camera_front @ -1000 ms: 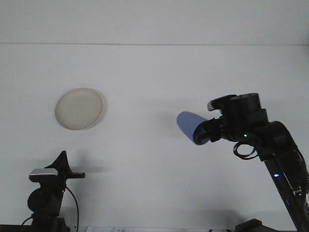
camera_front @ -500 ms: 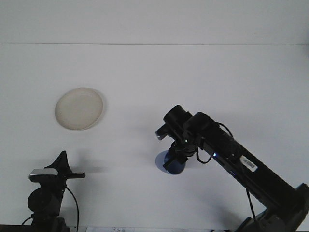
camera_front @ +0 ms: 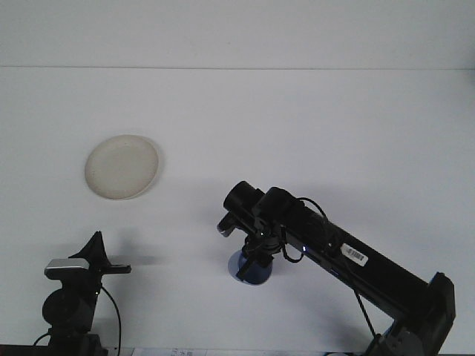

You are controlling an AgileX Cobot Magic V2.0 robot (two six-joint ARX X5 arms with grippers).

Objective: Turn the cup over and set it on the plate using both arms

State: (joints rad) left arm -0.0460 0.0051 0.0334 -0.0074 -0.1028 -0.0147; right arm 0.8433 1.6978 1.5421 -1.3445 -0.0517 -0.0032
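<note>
A blue cup is low over the white table, front of centre, partly hidden under my right gripper. That gripper reaches in from the lower right, points down and is shut on the cup. Whether the cup rests on the table I cannot tell. A cream plate lies flat at the left of the table with nothing on it, well apart from the cup. My left gripper is at the bottom left, close to its base and below the plate.
The long black right arm crosses the lower right of the table diagonally. The table's far edge meets a pale wall at the back.
My right arm has swung left and down with the blue cup, from mid-right of the table to front of centre. The left arm and the plate have stayed put.
</note>
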